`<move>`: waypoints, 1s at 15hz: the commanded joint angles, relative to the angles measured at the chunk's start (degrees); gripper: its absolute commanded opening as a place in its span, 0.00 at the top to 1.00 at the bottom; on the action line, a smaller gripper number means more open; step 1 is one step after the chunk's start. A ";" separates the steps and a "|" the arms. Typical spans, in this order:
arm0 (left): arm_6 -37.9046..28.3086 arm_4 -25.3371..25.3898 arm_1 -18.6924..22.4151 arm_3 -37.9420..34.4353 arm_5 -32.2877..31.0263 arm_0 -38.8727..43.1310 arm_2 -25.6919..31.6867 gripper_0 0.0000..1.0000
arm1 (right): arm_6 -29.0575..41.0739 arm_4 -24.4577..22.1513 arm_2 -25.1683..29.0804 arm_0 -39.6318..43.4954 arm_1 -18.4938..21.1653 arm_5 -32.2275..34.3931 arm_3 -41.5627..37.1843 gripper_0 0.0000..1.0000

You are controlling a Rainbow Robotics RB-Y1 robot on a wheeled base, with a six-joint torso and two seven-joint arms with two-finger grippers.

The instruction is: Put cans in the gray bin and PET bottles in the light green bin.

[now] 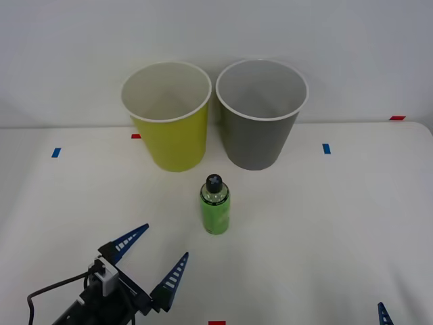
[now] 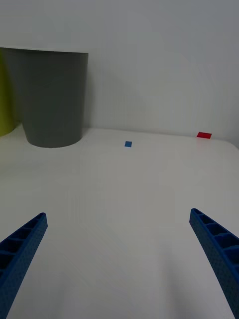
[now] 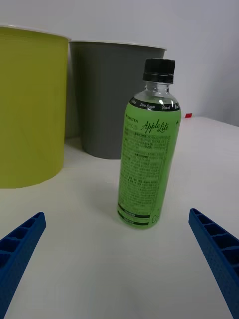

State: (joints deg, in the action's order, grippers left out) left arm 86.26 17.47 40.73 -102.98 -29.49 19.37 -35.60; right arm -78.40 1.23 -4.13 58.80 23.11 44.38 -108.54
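A small green PET bottle (image 1: 215,206) (image 3: 148,149) with a black cap stands upright on the white table, in front of the two bins. Behind it to the left stands the light green bin (image 1: 169,115) (image 3: 30,107), and to the right the gray bin (image 1: 260,112) (image 3: 109,97) (image 2: 50,97). My left gripper (image 1: 157,256) (image 3: 119,269) is open at the near left, its blue fingers pointing toward the bottle with a gap of table between. My right gripper (image 2: 119,254) is open at the near right edge of the table, with nothing between its fingers (image 1: 384,315).
Small blue tape marks (image 1: 55,152) (image 1: 326,148) and red ones (image 1: 397,118) (image 1: 216,323) lie flat on the table. A white wall rises right behind the bins. A black cable (image 1: 47,292) runs along my left arm.
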 commanded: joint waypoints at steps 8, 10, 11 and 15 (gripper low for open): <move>0.40 1.52 1.63 0.06 3.73 -8.73 -4.83 0.00 | 0.00 0.00 0.00 0.00 0.00 0.00 0.00 0.00; 0.05 2.04 1.11 0.06 4.88 -10.40 -5.09 0.00 | 0.00 0.00 0.00 0.00 0.00 0.00 0.00 0.00; 0.05 2.57 1.20 0.06 6.72 -11.37 -5.09 0.00 | 0.00 0.00 0.00 0.00 0.00 0.00 0.00 0.00; -0.13 4.07 -1.00 0.94 9.53 -14.36 -5.09 0.00 | 0.00 0.00 0.00 0.00 0.00 0.00 0.00 0.00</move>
State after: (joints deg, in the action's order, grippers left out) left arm 86.27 21.17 40.20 -102.63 -20.51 5.83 -40.64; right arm -78.40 1.23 -4.13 58.80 23.11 44.38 -108.54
